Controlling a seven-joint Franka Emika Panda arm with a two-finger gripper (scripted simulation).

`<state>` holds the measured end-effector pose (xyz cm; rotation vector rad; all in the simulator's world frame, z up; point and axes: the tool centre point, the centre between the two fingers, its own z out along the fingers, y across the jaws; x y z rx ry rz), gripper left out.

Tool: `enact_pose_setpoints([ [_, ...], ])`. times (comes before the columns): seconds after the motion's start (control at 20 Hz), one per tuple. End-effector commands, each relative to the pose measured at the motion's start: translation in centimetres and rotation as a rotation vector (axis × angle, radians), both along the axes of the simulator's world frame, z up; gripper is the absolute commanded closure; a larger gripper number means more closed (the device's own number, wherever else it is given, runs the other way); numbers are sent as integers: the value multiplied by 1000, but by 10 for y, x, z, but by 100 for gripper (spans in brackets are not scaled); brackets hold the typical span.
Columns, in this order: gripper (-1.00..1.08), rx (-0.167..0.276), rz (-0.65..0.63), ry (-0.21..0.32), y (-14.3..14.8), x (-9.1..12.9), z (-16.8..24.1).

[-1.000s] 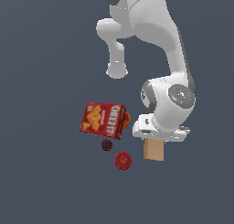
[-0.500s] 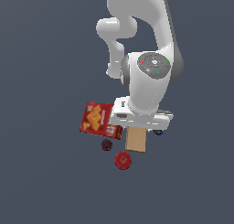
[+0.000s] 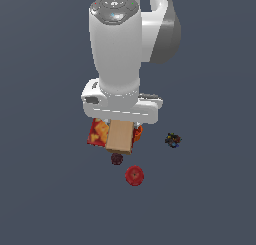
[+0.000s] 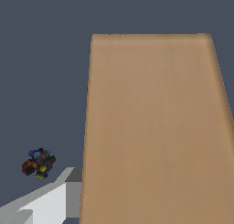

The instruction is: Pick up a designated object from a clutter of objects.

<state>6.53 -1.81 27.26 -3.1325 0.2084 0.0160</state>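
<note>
My pincer (image 3: 121,123) grips the tan block (image 3: 120,136), which hangs straight below my wrist, its long axis running away from the palm, in front of the red cracker box (image 3: 98,132). I judge a carry toward the exterior view's left remains.

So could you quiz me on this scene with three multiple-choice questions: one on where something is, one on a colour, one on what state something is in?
1. Where is the tan block?
A. directly under the arm's wrist, in front of the red cracker box
B. off alone at the exterior view's right
C. beside the red ball, far from the arm

2. What colour is the small ball nearest the block?
A. bright yellow
B. dark maroon
C. white

3. What fills most of the wrist view?
A. bare floor
B. the tan block's face
C. the cracker box

Answers: 1 A, it sits just beneath the wrist. 2 B, it is darker than the red ball. 3 B, its plain face looms large there.
</note>
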Motion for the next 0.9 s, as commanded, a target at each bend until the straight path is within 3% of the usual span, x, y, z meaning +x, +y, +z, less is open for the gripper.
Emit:
enact_pose_setpoints([
  [0.0, 108, 0, 1, -9, -24, -1, 27],
  [0.5, 108, -1, 1, -10, -113, -9, 111],
  [0.85, 108, -3, 1, -10, -151, -10, 147],
])
